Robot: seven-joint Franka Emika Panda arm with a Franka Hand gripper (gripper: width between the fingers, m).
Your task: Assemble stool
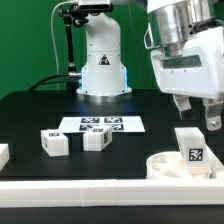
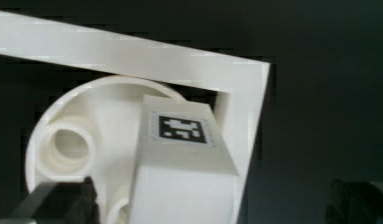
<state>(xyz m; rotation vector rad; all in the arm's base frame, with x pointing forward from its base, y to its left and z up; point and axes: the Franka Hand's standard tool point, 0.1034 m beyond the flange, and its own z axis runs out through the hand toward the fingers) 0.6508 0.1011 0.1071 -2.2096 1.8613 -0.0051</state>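
The round white seat point(image 1: 165, 166) lies at the exterior view's right, in the corner of the white rails. One white leg point(image 1: 190, 148) with a marker tag stands upright on it. Two more tagged legs point(image 1: 55, 143) point(image 1: 97, 140) lie loose in front of the marker board. My gripper point(image 1: 197, 113) hangs just above the standing leg, open and not touching it. In the wrist view the seat point(image 2: 72, 140) with its round holes and the tagged leg point(image 2: 184, 160) fill the middle. The leg shows between my dark fingers point(image 2: 55, 203), and the gripper point(image 2: 206, 208) is at the edge of that view.
The marker board point(image 1: 100, 125) lies flat before the robot base point(image 1: 102, 70). A long white rail point(image 1: 90, 187) runs along the table's front edge. The rails' corner point(image 2: 250, 85) sits right beside the seat. A white piece point(image 1: 3, 154) shows at the exterior view's left edge.
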